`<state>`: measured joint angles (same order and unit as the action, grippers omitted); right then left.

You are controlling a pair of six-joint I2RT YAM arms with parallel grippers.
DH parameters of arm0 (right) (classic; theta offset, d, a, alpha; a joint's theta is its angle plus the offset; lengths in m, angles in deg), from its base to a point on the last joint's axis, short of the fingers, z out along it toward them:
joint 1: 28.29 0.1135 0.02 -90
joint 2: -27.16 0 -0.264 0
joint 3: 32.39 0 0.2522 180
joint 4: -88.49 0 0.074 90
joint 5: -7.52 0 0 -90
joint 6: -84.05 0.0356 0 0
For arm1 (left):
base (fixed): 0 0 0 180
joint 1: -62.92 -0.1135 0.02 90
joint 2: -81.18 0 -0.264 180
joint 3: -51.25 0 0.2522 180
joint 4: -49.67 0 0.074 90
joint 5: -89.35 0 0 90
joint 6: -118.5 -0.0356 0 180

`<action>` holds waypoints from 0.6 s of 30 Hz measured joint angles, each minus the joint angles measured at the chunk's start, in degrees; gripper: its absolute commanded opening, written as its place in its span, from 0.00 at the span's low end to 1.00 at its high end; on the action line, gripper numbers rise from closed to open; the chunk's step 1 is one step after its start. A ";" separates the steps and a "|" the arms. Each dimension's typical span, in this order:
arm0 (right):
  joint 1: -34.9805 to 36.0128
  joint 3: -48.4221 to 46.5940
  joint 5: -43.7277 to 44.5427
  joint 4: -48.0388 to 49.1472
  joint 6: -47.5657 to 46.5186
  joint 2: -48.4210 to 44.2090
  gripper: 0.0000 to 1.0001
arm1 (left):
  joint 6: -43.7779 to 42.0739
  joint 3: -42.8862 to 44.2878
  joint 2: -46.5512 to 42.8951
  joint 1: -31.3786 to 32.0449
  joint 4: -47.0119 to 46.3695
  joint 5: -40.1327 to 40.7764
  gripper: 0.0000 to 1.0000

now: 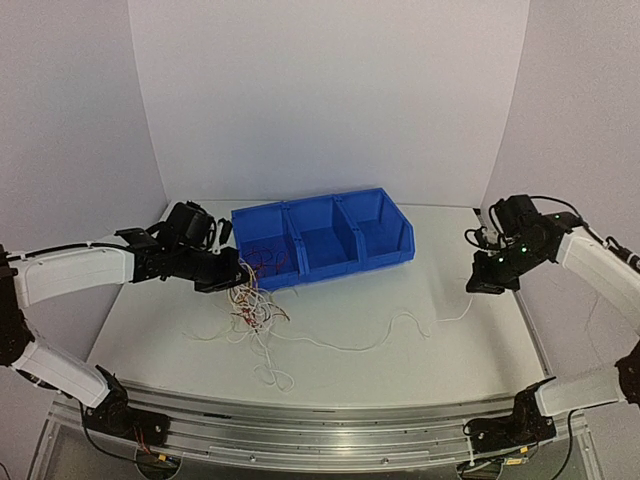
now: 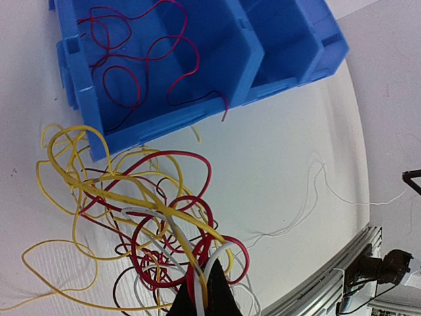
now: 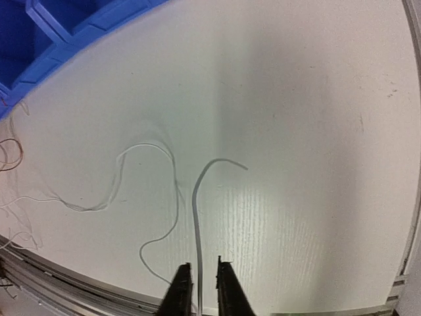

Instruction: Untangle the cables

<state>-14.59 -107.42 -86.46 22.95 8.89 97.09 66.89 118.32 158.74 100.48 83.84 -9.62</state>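
My left gripper [image 1: 228, 280] is shut on a bunch of white, dark red and yellow cables [image 1: 250, 308] and holds the tangle just in front of the blue bin [image 1: 330, 268]. In the left wrist view the tangle [image 2: 145, 217] hangs from the closed fingertips [image 2: 200, 293]. One long white cable [image 1: 350, 347] trails slack across the table towards my right gripper [image 1: 478, 285]. In the right wrist view that gripper [image 3: 204, 289] has its jaws slightly apart, with the white cable's end [image 3: 195, 217] running between them. Dark red cables [image 2: 131, 66] lie in the bin's left compartment.
The blue bin [image 2: 164, 125] has three compartments; its corner shows in the right wrist view [image 3: 39, 39]. A metal rail [image 1: 330, 440] runs along the table's near edge. White walls close in the sides and back.
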 measured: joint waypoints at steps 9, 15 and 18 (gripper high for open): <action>13.51 -0.59 18.36 1.09 -1.73 -0.08 0.87 | -0.91 3.57 -2.34 0.02 -0.99 -4.24 0.00; 30.41 -0.50 14.48 11.72 -12.60 2.76 0.88 | 1.59 3.69 -2.55 0.02 -0.63 -4.80 0.00; 37.23 -0.43 7.46 19.72 -17.33 8.69 0.86 | 3.60 3.79 -2.55 0.02 0.23 -4.77 0.00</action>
<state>22.63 -107.84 -78.99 42.67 -8.44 105.78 70.49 122.11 156.19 100.51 84.07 -14.39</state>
